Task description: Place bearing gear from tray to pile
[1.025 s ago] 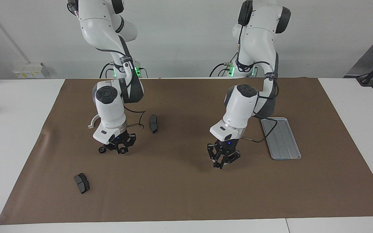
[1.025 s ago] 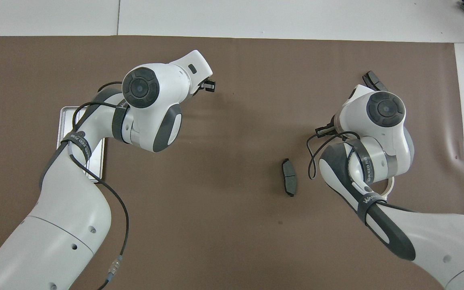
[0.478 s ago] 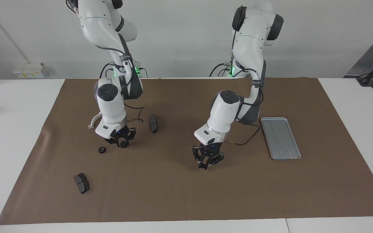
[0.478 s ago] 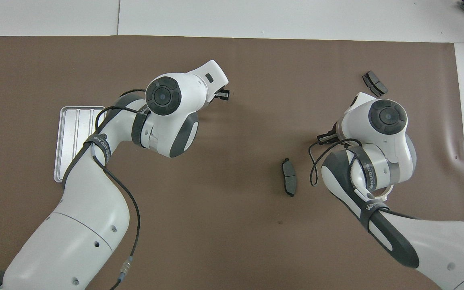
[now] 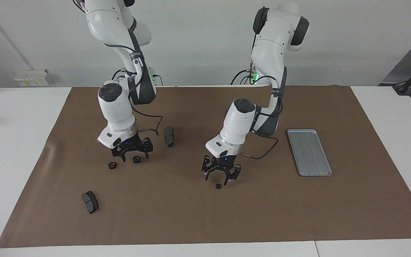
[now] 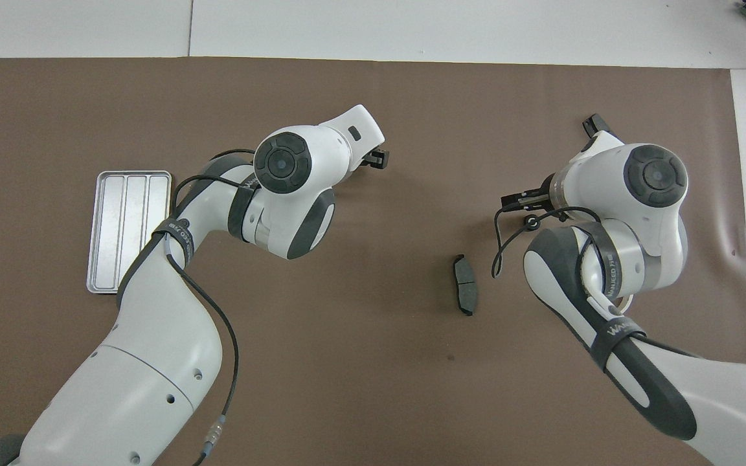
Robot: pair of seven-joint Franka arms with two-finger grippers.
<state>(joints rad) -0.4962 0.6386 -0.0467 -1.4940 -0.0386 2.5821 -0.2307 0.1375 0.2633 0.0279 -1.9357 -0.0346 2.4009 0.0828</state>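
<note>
The silver tray (image 5: 309,152) (image 6: 128,231) lies bare at the left arm's end of the mat. My left gripper (image 5: 221,177) hangs open over the mat's middle, and a small black gear (image 5: 218,186) lies on the mat just under it. My right gripper (image 5: 132,156) stands open low over the pile. One black gear (image 5: 136,159) (image 6: 531,221) rests on the mat below its fingers, and a second gear (image 5: 112,165) lies beside it. In the overhead view both wrists cover most of their grippers.
Around the gears the pile holds two dark brake pads: one (image 5: 169,136) (image 6: 465,285) is nearer the robots, another (image 5: 90,201) lies farther out. The brown mat (image 5: 205,217) covers most of the white table. A cable loops from each wrist.
Both grippers have opened. The left one travelled from beside the tray toward the pile and let its gear drop on the mat. The right one released its gear beside the other gear.
</note>
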